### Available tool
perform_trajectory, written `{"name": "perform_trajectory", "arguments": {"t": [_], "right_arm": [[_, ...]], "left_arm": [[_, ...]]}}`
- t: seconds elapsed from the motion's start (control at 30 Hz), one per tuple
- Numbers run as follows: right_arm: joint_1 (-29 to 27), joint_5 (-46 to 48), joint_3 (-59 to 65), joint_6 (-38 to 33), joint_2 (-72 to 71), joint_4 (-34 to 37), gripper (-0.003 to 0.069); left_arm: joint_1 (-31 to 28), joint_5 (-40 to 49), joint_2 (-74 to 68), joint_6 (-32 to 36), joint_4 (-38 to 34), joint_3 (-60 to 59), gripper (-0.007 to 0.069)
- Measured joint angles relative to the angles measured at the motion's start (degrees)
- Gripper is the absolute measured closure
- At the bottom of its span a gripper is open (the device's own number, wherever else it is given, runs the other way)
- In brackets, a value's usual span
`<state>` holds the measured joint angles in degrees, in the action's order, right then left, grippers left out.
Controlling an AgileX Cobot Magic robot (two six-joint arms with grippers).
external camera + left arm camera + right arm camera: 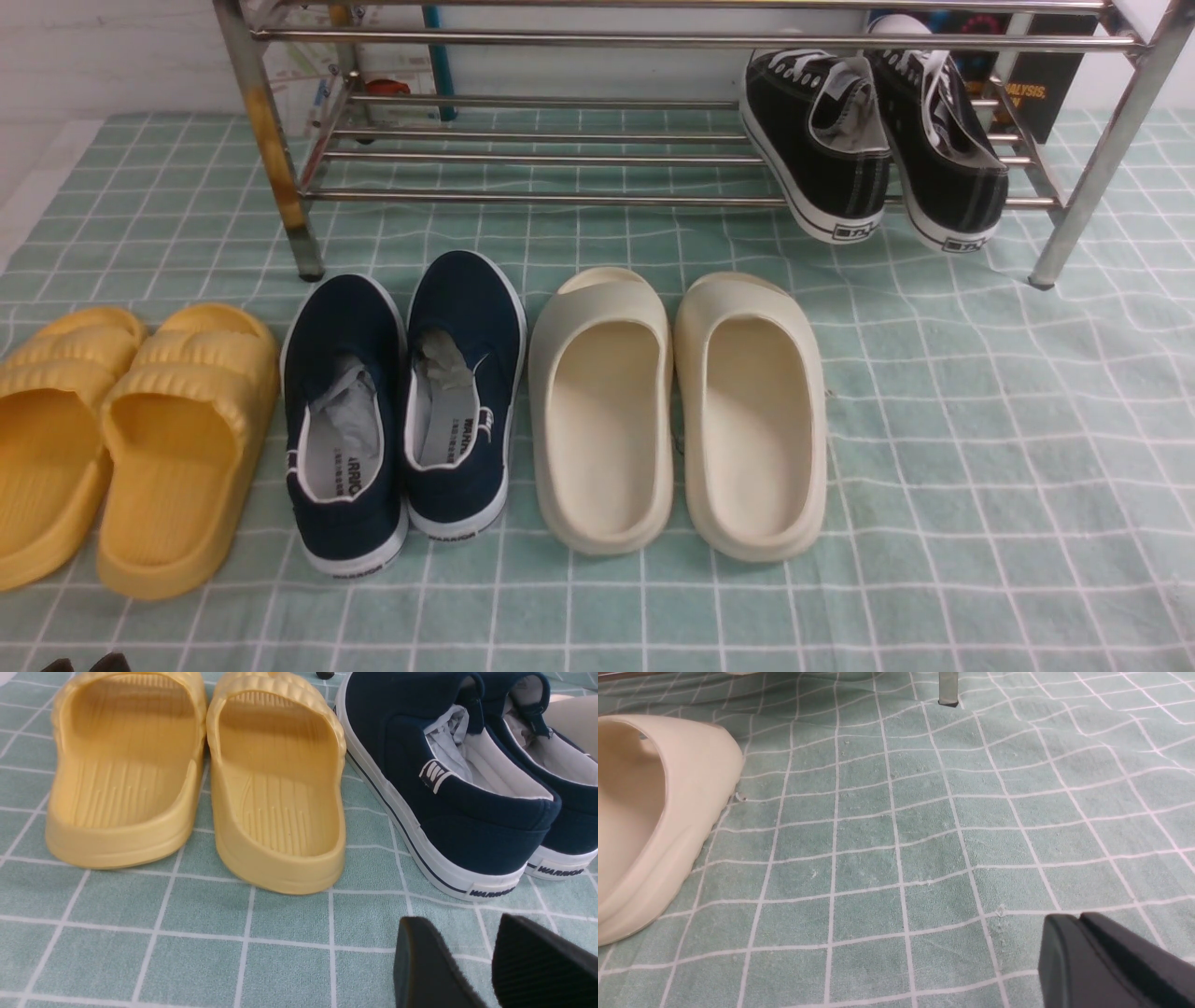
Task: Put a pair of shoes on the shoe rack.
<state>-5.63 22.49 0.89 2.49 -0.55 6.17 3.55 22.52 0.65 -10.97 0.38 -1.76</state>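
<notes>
The pair of shoes, two black canvas sneakers with white laces, lies on the shoe rack's point(560, 197) lowest bar shelf at its right end. The left sneaker point(822, 149) and the right sneaker point(945, 149) sit side by side, heels toward me and hanging over the front bar. My left gripper point(460, 927) hovers low over the checked cloth, open, nothing between its fingers, close behind the navy slip-ons point(448, 788). Its tips point(86, 665) just show at the front view's lower left corner. My right gripper point(1079, 917) is shut with nothing in it, over bare cloth, far from the sneakers.
In a row in front of the rack stand yellow slides point(121, 439), navy slip-ons point(401, 401) and cream slides point(681, 411). One cream slide point(658, 812) lies beside my right gripper. The rack's right front leg point(948, 690) stands ahead of it. A green checked cloth point(980, 467) covers the floor.
</notes>
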Motion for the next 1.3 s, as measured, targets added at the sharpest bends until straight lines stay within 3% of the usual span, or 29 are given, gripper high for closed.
{"name": "perform_trajectory", "arguments": {"t": [1.3], "right_arm": [[0.0, 0.0, 0.0, 0.0, 0.0, 0.0, 0.0555]], "left_arm": [[0.0, 0.0, 0.0, 0.0, 0.0, 0.0, 0.0386]]}}
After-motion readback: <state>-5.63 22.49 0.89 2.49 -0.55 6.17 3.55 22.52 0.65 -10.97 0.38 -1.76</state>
